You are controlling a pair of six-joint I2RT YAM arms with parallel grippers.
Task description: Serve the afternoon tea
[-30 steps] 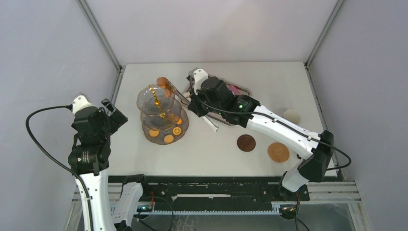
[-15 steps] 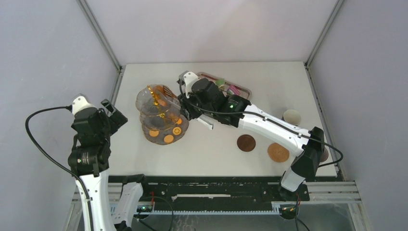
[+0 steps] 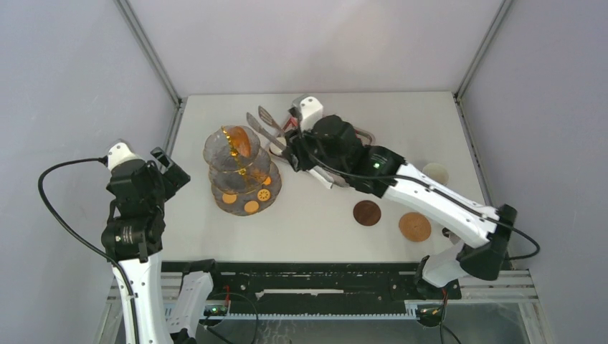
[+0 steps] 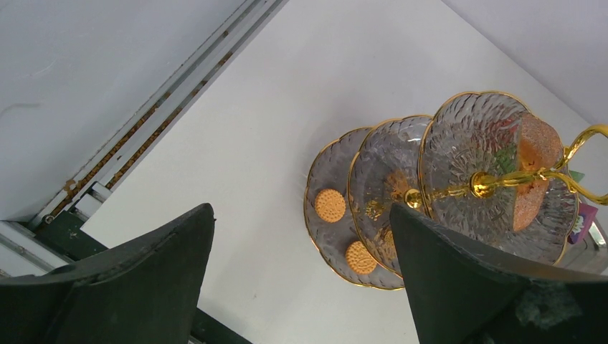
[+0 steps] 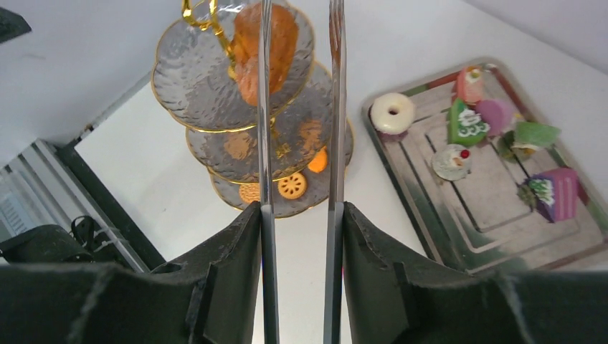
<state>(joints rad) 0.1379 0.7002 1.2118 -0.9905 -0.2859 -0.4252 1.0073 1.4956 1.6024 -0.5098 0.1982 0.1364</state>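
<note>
The three-tier glass stand (image 3: 240, 175) with its gold pole stands left of centre. An orange cake (image 3: 242, 142) lies on its top tier, and orange cookies (image 3: 251, 206) lie on the lower tiers. My right gripper (image 3: 296, 152) is part open and holds the long metal tongs (image 3: 262, 123). In the right wrist view the tongs (image 5: 264, 107) are parted and empty above the stand (image 5: 201, 86) and the orange cake (image 5: 269, 43). The white donut (image 5: 392, 113) and several small cakes (image 5: 462, 123) lie on the steel tray (image 5: 459, 229). My left gripper (image 4: 301, 279) is open and empty, left of the stand (image 4: 466, 143).
Two brown coasters (image 3: 367, 213) (image 3: 415, 226) lie right of centre near the front. A cup (image 3: 435, 172) stands at the right. The steel tray (image 3: 362, 133) is mostly hidden behind my right arm. The table's back and side edges meet the walls.
The tongs left the orange cake on the stand's top tier and drew back to the right, now parted and empty. The left arm has not moved.
</note>
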